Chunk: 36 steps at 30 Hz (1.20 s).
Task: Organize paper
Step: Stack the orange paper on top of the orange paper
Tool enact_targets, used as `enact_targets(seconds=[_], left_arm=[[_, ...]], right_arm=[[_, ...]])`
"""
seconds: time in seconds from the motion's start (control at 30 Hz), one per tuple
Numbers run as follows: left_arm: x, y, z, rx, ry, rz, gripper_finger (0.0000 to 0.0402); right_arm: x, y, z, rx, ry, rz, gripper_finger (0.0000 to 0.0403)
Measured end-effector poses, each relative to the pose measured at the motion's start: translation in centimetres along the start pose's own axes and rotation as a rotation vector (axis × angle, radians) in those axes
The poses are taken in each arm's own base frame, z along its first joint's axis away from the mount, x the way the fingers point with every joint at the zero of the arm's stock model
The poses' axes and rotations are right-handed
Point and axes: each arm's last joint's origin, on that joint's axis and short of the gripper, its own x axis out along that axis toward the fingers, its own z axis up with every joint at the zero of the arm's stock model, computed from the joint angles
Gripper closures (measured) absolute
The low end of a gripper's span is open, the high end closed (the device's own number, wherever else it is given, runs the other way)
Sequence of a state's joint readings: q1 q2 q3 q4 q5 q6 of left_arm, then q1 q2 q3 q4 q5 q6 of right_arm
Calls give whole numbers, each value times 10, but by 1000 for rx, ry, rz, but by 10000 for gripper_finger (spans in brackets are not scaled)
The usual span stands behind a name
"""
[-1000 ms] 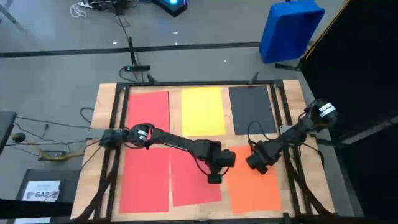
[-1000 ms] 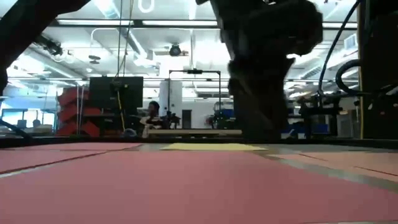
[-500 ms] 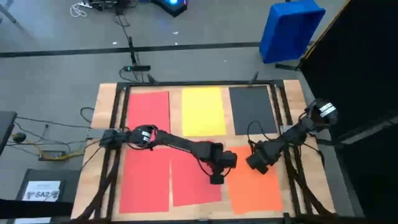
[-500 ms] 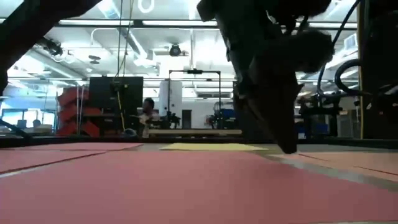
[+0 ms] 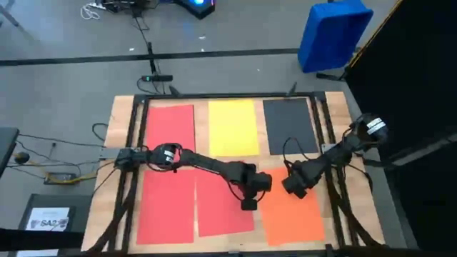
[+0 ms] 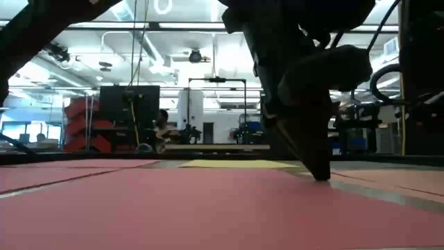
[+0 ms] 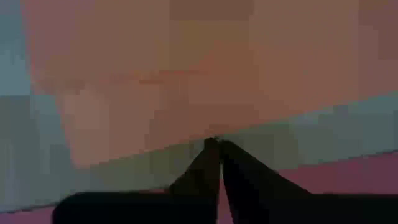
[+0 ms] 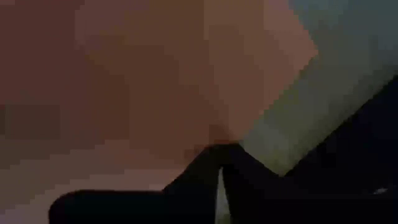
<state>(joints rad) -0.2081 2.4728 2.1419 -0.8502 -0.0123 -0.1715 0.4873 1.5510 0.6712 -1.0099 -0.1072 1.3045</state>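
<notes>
Left claw [image 5: 248, 205]: closed, tip down at orange sheet [image 5: 293, 220] edge, likely to slide it | Right claw [image 5: 294, 188]: closed, pinning sheet.

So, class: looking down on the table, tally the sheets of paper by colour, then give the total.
Red sheets: 3
Yellow sheet: 1
Dark grey sheet: 1
Orange sheet: 1
Total: 6 sheets
</notes>
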Motion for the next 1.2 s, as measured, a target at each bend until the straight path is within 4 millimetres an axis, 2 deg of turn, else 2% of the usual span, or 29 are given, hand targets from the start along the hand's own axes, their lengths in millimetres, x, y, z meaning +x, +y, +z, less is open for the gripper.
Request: enact_targets(seconds=[0.3,0.63,1.2], left_arm=[[1,1,1,0,-9,-1,401],[2,1,2,-1,-18,-1,401],[2,1,2,-1,-25,-1,401]], right_arm=[[-1,1,0,0,-6,4,403],[-11,9,3,-22,-55,53,403],[-12,7,9,-38,-83,32,403]])
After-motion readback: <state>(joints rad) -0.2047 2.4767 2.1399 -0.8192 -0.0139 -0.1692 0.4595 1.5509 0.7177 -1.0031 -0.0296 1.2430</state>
